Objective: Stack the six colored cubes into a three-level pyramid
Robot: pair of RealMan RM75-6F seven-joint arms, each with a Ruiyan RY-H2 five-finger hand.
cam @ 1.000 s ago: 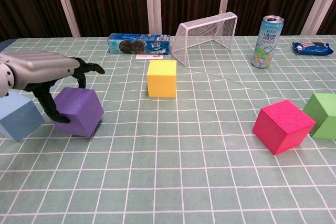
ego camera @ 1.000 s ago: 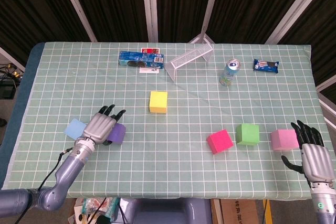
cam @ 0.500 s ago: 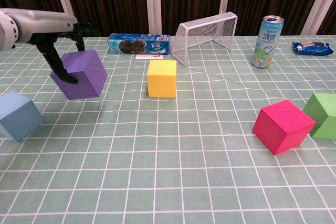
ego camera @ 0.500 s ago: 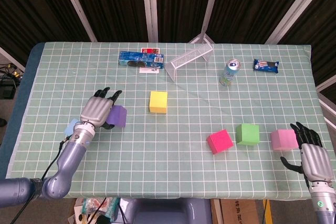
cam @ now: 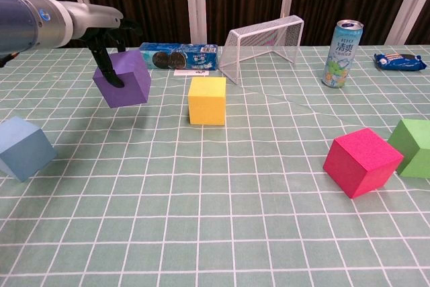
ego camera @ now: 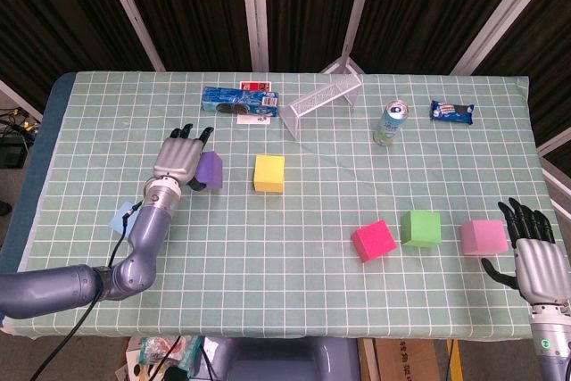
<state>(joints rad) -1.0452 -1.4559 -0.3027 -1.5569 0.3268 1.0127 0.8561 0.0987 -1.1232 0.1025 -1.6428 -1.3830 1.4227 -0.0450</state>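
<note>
While the left hand (ego camera: 181, 160) grips the purple cube (ego camera: 210, 170) and holds it clear of the table (ego camera: 294, 301), that cube hangs just to the left of the yellow cube (ego camera: 268, 173), tilted a little in the chest view. The yellow cube sits flat on the green checked cloth, toward the middle of the table. Over by the left edge, the light blue cube (cam: 23, 148) rests alone, partly hidden behind the left forearm in the head view. Across on the right side, three cubes line up in a row: the red cube (ego camera: 373, 240), the green cube (ego camera: 420, 227) just beside it, and the pink cube (ego camera: 483, 236) nearest the right edge. The right hand (ego camera: 533, 256) hovers at the table's front right corner, fingers spread wide, holding nothing, close to the pink cube. Along the far edge lie a blue biscuit pack (ego camera: 237, 101), a small wire goal (ego camera: 323, 96), a drink can (ego camera: 390, 123) and a snack packet (ego camera: 451, 111).
</note>
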